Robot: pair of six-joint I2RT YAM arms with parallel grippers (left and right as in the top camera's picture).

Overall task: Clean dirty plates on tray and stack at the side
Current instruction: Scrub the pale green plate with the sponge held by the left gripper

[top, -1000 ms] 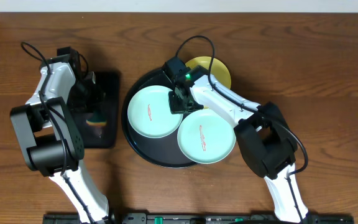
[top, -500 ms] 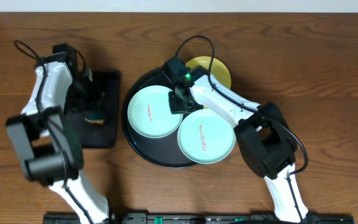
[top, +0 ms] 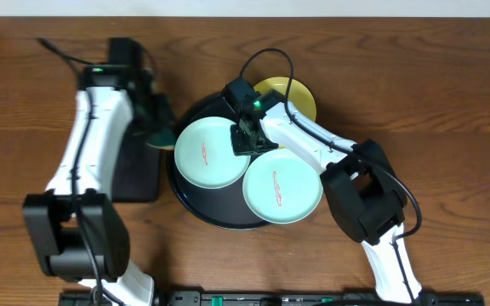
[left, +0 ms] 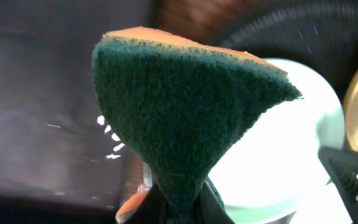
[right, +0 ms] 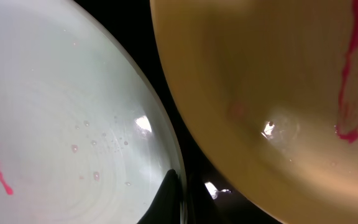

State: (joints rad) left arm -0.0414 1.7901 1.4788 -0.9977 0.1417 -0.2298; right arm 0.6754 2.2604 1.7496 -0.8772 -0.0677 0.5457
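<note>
By the tray [top: 215,211], the left tool [left: 178,202] grips a sponge [left: 185,106], ready to scrub the nearest plate [top: 207,151]; the right tool [top: 246,138] is closed on that plate's rim.

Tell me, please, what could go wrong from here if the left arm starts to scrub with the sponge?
1. The left fingers pinch the sponge only at its lower end, so it may twist or slip out during scrubbing.
2. The right fingers sit shut at the rim of the left mint plate; the sponge arm could bump them there.
3. That plate might slide on the glossy tray.
</note>
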